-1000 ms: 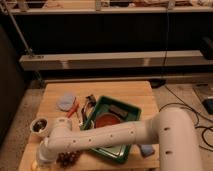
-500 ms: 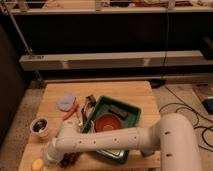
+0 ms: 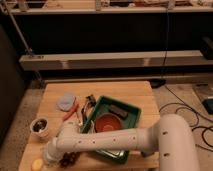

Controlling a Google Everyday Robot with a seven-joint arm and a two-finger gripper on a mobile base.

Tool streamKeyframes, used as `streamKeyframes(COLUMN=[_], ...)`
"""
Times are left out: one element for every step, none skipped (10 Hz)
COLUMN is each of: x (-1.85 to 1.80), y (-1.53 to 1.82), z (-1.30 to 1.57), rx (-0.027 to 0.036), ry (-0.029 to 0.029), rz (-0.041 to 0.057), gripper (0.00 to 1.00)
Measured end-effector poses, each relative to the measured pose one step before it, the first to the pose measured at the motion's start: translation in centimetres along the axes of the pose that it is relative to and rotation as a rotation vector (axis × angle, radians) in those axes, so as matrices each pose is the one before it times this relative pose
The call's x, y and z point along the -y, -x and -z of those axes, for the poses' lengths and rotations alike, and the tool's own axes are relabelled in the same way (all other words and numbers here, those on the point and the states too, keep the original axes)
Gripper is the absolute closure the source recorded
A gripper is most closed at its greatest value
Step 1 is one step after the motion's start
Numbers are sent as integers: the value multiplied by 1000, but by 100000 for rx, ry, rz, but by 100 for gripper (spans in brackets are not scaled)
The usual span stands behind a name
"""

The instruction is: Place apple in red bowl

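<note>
**A:** What took up most of the frame?

**B:** A wooden table filled the lower middle. The robot's white arm came in from the lower right and lay across the table's near edge towards the lower left.

**A:** And on the table?

**B:** A rectangular green tray sat right of centre, its middle hidden behind the arm. The red bowl stood inside it, and a small dark block lay in the tray just above the bowl.

**A:** Where was the gripper?

**B:** The gripper was at the lower left corner, pointing down at the tabletop. Its fingers were spread apart and held nothing.

**A:** What about the smaller things?

**B:** A grey-blue round disc lay at the upper left of the table. A white cup with dark contents stood at the left edge. A slim carrot lay between the disc and the tray. A dark bunch of grapes sat just right of the gripper, under the arm.

**A:** And the apple?

**B:** The apple rested on the table at the bottom left, just left of the gripper and well apart from the red bowl.
</note>
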Motion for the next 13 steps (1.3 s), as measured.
streamKeyframes(x=[-121,-49,-124,-118,99,37,65,84,102,43,121,-79,-150], y=[25,4,-26,-182,-265,-50,-42,21,65,56,21,-165,-353], z=[-322,-299,-242,-323,-434,-243,-172,-81,-7,35,177,536,659], rx=[-131,-92,-116,-5,174,282,204,43,-131,-153,-551,-837,-568], ry=[-331,-415,-320,-533,-957,-570,-490,-236,-142,-34,103,651,624], rz=[75,100,-48,441,773,374,266,88,6,-62,194,311,348], gripper=[20,20,21,28,39,50,60,70,80,88,98,100,100])
